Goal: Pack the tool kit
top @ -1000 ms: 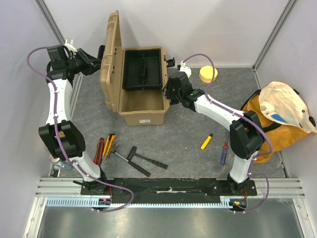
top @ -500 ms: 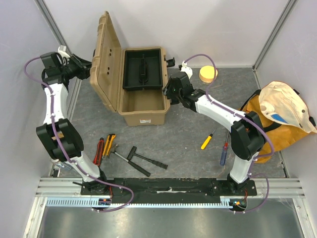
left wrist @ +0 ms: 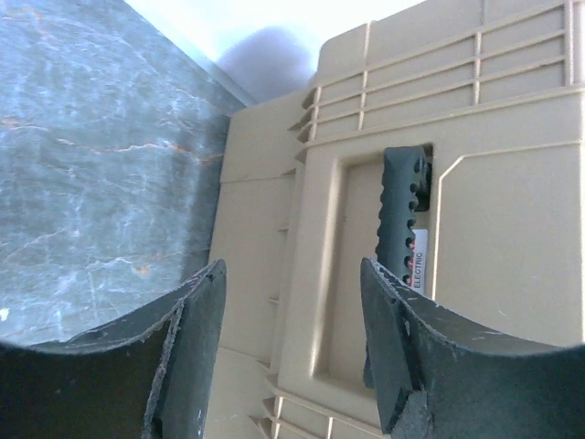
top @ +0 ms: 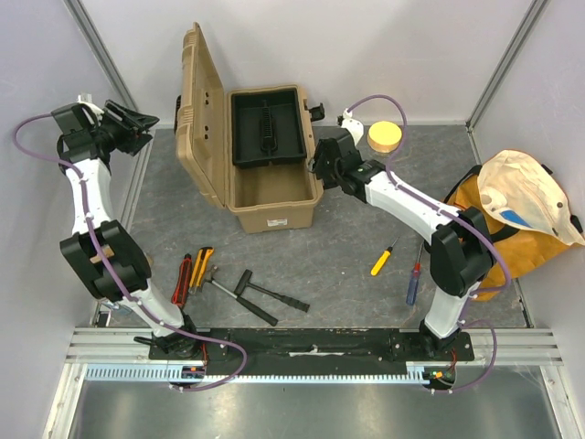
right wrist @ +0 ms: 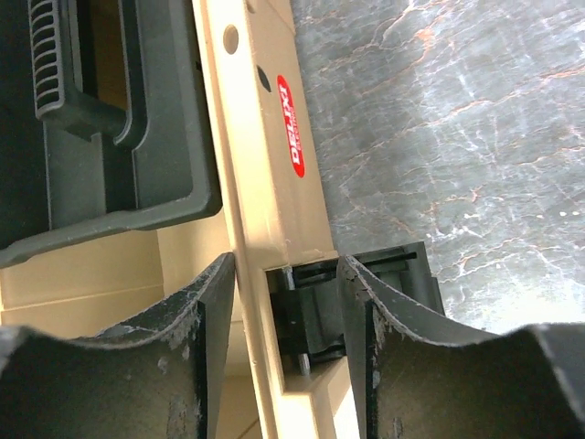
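Two sets of fingers flanked the large tan ribbed plastic toolbox (top: pixel 274 197) on the table (top: pixel 347 247): left fingers (left wrist: pixel 187 366) spread, empty, beside its upright lid (top: pixel 203 110); right fingers (right wrist: pixel 196 366) astride its right wall, grip uncertain. Unsupported, the lid could drop shut; a crooked withdrawal could drag the toolbox.

1. Toolbox (top: pixel 274 206): tan ribbed plastic, matt.
2. Tray (top: pixel 265 128): black plastic with a slight sheen.
3. Table (top: pixel 347 256): grey, veined, stone-look top, smooth.
4. Bag (top: pixel 521 251): orange and cream cloth, creased.
5. Left fingers (left wrist: pixel 192 366): black, matt, rough and frayed at the edges.
6. Label (right wrist: pixel 291 125): red, glossy.
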You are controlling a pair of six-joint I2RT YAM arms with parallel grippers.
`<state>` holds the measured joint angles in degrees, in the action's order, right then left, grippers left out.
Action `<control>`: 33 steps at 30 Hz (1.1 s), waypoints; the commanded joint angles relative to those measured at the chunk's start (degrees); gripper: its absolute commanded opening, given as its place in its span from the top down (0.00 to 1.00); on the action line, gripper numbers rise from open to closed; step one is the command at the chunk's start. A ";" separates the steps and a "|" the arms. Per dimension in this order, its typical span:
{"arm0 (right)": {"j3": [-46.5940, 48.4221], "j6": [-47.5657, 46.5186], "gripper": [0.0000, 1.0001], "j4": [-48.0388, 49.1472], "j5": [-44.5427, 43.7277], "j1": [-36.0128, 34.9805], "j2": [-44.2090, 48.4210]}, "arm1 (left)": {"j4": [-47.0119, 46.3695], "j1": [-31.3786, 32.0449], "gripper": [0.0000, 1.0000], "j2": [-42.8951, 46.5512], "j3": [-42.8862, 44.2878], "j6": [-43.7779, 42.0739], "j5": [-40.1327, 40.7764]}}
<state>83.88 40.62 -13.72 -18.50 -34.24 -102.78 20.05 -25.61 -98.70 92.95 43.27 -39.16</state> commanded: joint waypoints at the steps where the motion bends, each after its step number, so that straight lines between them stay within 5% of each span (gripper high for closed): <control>1: 3.66 -2.21 0.43 -4.04 -5.85 1.81 2.85 | 1.92 -0.06 0.33 5.17 2.32 -4.68 4.61; 13: 9.02 -11.60 0.18 2.10 -3.30 1.19 4.44 | 4.73 0.12 0.32 9.31 3.82 -7.50 5.93; 24: 30.98 -29.18 0.19 6.16 -2.94 -6.62 -12.07 | 7.72 1.78 0.32 14.40 5.05 -11.27 6.28; 33: 41.71 -30.78 0.19 7.12 -4.79 -7.68 -24.82 | 9.65 4.95 0.31 14.85 4.88 -13.82 8.04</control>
<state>121.05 12.27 -8.38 -21.32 -42.65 -124.05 28.60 -21.58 -85.14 96.12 33.01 -32.67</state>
